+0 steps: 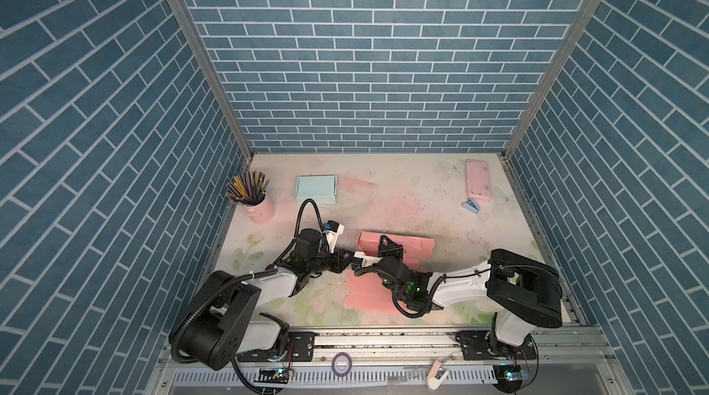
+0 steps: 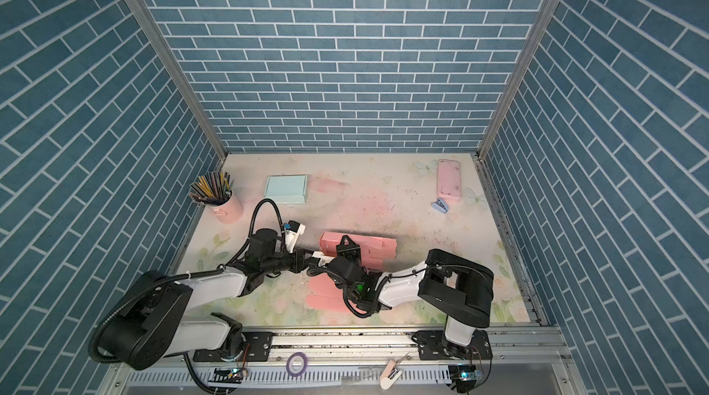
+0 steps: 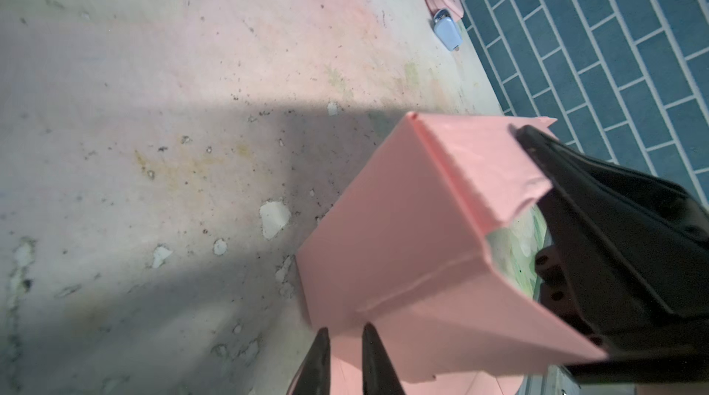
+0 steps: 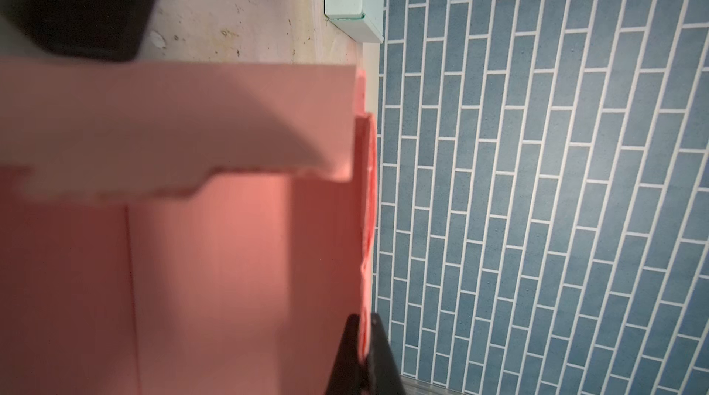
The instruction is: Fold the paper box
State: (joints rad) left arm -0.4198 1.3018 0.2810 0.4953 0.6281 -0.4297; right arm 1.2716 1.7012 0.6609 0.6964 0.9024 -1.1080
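Right pincer (image 4: 363, 321) pinches the paper box (image 3: 403, 220) wall; left pincer (image 3: 345, 329) (parted) alongside.

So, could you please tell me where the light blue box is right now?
In both top views the light blue box lies at the back left of the table, just right of the pink pencil cup.

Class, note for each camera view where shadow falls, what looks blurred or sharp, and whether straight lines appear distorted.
Left wrist view: a broad dark shadow bands the table, while the paper box is slightly blurred. Right wrist view: the box's near flap is blurred, the brick wall crisp. Both top views: the side walls splay outward.
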